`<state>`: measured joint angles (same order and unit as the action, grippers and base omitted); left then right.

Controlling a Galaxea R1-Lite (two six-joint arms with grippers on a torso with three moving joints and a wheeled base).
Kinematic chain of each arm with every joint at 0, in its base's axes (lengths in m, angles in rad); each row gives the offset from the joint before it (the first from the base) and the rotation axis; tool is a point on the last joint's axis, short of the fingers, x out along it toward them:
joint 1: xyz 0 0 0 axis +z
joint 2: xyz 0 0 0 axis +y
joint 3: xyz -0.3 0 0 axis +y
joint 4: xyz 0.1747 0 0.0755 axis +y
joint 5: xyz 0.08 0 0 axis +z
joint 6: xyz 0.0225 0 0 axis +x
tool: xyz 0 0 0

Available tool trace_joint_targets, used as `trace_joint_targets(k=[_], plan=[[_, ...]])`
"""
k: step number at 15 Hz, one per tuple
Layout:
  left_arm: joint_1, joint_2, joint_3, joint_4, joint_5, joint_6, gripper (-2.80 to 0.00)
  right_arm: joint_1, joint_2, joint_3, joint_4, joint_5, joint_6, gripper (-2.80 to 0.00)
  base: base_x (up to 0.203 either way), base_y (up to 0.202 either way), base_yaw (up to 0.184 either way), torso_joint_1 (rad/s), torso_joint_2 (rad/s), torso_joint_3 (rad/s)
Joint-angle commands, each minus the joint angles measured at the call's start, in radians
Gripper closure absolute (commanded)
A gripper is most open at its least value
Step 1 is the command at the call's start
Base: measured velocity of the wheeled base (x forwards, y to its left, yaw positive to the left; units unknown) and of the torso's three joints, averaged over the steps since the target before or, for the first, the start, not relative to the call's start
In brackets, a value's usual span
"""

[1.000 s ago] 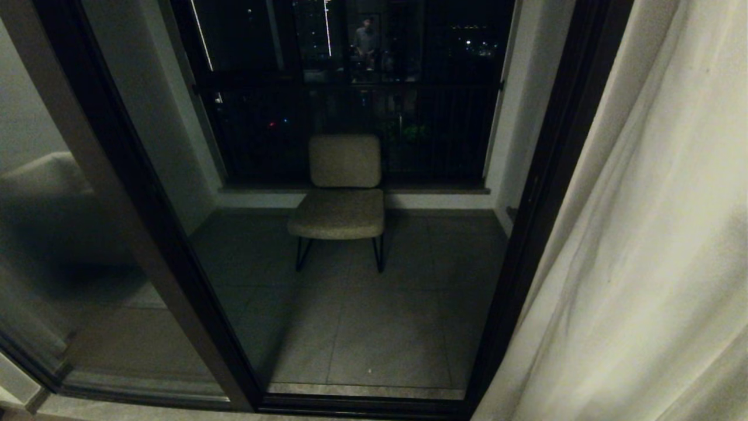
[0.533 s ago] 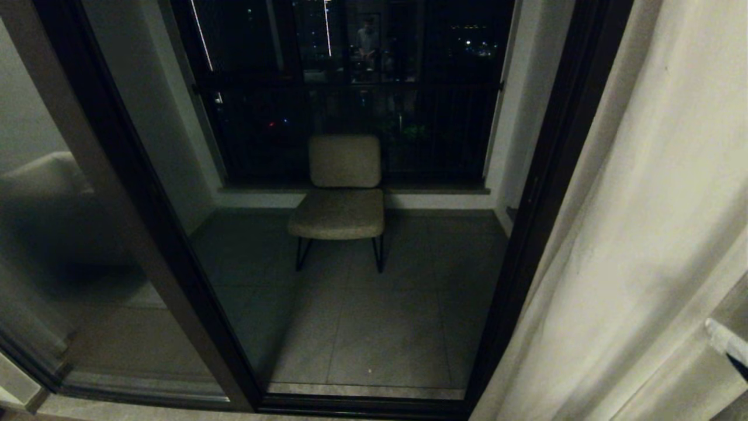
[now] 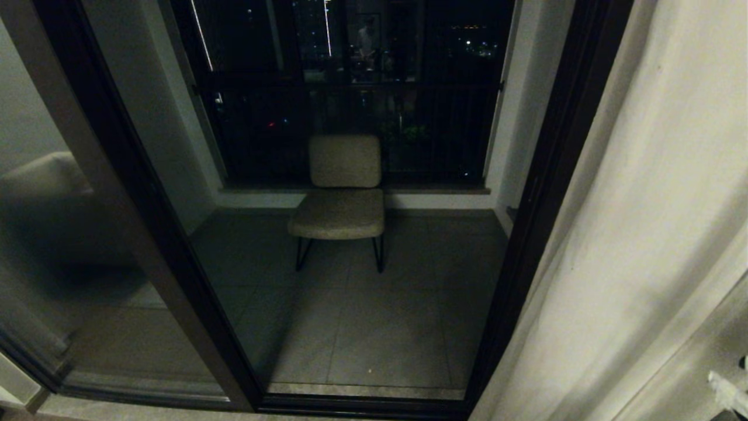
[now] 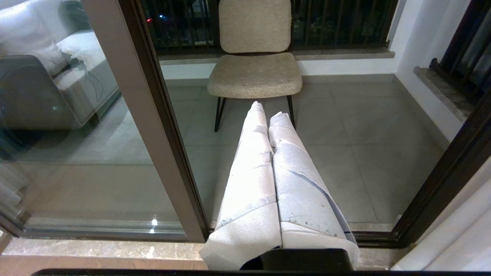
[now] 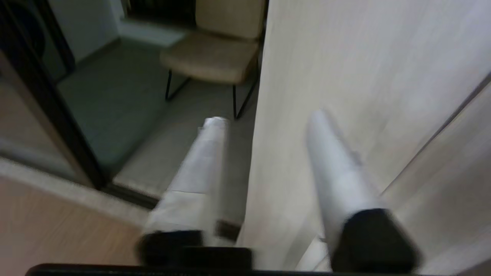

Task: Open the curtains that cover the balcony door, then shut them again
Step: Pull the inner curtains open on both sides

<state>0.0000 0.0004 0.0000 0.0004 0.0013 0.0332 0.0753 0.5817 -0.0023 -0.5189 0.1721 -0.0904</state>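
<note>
Looking through the head camera, I see the balcony door (image 3: pixel 146 193) with its dark frame running diagonally on the left and the pane area open to view in the middle. The curtains (image 3: pixel 643 234) are bunched on the right side, cream fabric hanging past the right door frame, leaving the glass uncovered. Beyond the door a beige chair (image 3: pixel 342 193) stands on the grey tiled balcony floor (image 3: pixel 362 327), in front of the black railing (image 3: pixel 350 123).

My right gripper (image 5: pixel 264 119) sits at the curtain's free edge: in the right wrist view the fingers (image 5: pixel 203 161) stand apart with a clear gap, one on the door side of the fabric edge and the other in front of the cloth. I cannot tell whether either finger touches the fabric; nothing is pinched between them. In the head view only a white tip of it shows at the bottom right corner (image 3: pixel 727 393), near the curtain's lower folds.

My left gripper (image 4: pixel 268 113) points toward the chair and the door sill, white-wrapped fingers (image 4: pixel 253 184) pressed together, holding nothing, well apart from the curtains. A sofa (image 4: pixel 46 88) reflects in the left pane.
</note>
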Motion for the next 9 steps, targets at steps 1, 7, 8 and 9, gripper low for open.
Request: trace_joint_targets(k=[1, 7, 8, 9], plan=[[0.0, 0.0, 0.0, 0.0, 0.0, 0.001, 0.0, -0.005, -0.105, 0.001, 0.101, 0.001, -0.002, 0.0, 0.0, 0.0, 0.0, 0.0, 0.0, 0.0], [0.0, 0.0, 0.0, 0.0, 0.0, 0.001, 0.0, -0.091, -0.352, -0.003, 0.395, -0.008, 0.001, 0.0, 0.0, 0.0, 0.0, 0.0, 0.0, 0.0], [0.0, 0.0, 0.0, 0.0, 0.0, 0.001, 0.0, -0.087, -0.383, -0.005, 0.405, -0.01, 0.001, 0.0, 0.0, 0.0, 0.0, 0.0, 0.0, 0.0], [0.0, 0.0, 0.0, 0.001, 0.0, 0.001, 0.0, -0.063, -0.409, -0.004, 0.404, -0.009, 0.005, 0.0, 0.0, 0.0, 0.0, 0.0, 0.0, 0.0]])
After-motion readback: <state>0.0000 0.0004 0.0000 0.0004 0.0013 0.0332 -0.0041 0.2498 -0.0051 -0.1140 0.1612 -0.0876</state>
